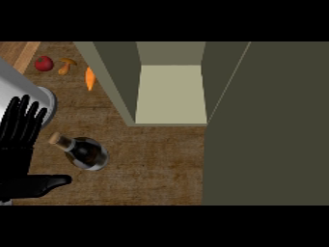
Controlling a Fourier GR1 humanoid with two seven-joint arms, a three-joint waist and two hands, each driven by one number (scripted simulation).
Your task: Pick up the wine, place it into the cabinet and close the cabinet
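Wine goes last here: biggest is the cabinet (171,91), far and open, its door (274,125) swung to the right. My left hand (14,144) rests near left, fingers straight and spread, holding nothing. Just right of it stands the wine bottle (85,152) on the counter (153,164).

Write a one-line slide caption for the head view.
Open left hand rests beside the upright wine bottle on the counter, with the cabinet standing open behind.
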